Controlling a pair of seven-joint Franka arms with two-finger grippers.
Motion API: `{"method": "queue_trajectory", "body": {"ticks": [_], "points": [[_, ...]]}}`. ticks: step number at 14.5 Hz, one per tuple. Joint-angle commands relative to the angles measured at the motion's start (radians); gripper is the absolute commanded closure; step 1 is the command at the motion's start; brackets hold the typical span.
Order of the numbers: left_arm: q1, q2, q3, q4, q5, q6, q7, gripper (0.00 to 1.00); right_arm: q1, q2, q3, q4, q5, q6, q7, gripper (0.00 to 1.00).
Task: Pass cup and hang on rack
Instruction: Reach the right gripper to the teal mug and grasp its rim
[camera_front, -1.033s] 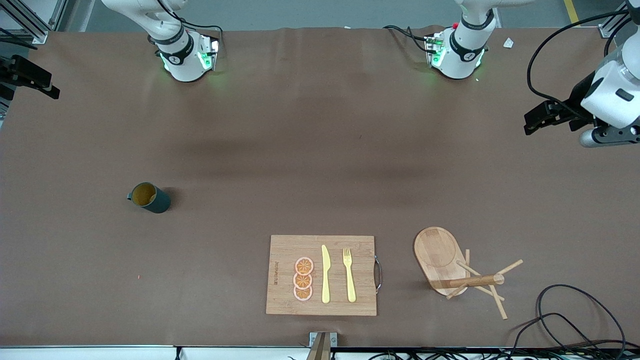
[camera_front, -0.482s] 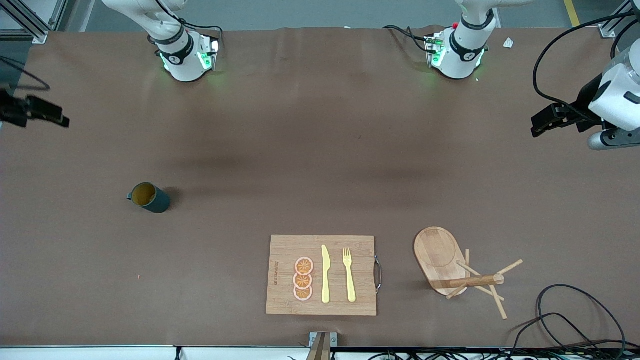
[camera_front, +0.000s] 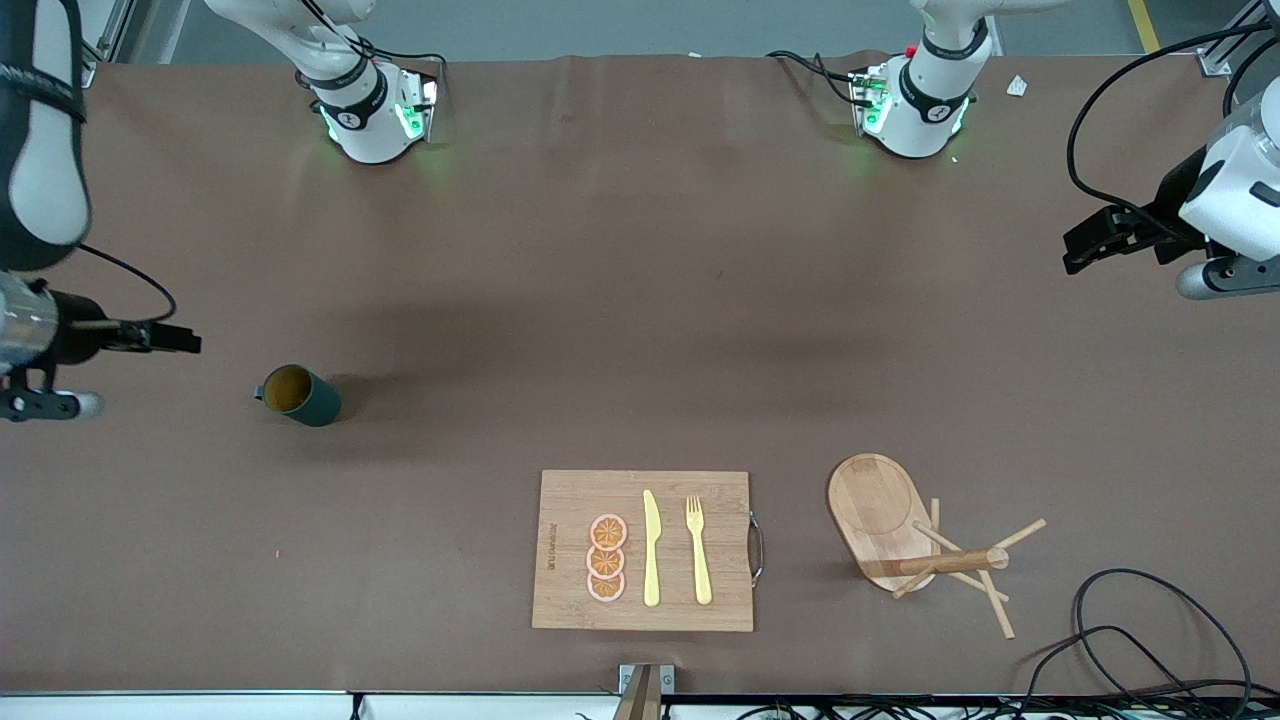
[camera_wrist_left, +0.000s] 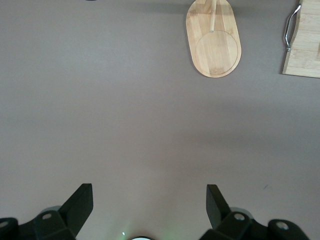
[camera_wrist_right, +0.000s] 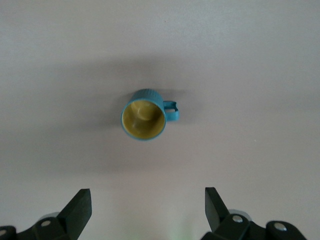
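The right arm is reaching out over the bench (camera_front: 640, 300) edge at its own end, its forearm running down the side of the front view. The right pincer (camera_front: 185, 340) is hanging in the air above bare bench, pointing toward the cup (camera_front: 298, 395); in the right wrist view its two fingers (camera_wrist_right: 80, 210) are standing wide apart with nothing between them, and the cup (camera_wrist_right: 145, 114) is sitting clear of both tips.

The left arm is waiting over the bench edge at its own end, wrist bent inward. The left pincer (camera_front: 1085, 240) is hovering above bare bench, well apart from the rack (camera_front: 905, 535). Its fingers (camera_wrist_left: 80, 205) are likewise spread open and empty.

The cup is standing upright on the bench toward the right arm's end, about midway between the edge by the bases and the edge by the front camera. It is dark teal with faintly ribbed sides, a yellowish inside and a small loop handle that is pointing toward the right arm's end.

The rack is standing near the camera-side edge toward the left arm's end, beside a board (camera_front: 642, 550) carrying a knife (camera_front: 651, 550), a fork (camera_front: 698, 550) and orange slices (camera_front: 606, 560). Its oval bamboo base is lying flat with the post seemingly rising upright from it, thin pegs angling outward, all of them bare.
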Motion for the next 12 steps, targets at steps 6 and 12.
{"method": "queue_trajectory", "body": {"ticks": [6, 12], "points": [[0.008, -0.004, 0.0, 0.036, 0.018, -0.012, 0.006, 0.0, -0.015, -0.022, 0.011, -0.405, 0.013, 0.462, -0.327, 0.0], [0.009, 0.006, 0.0, 0.036, 0.005, -0.005, -0.007, 0.0, -0.015, 0.056, 0.011, -0.458, 0.011, 0.681, -0.473, 0.03]]}}
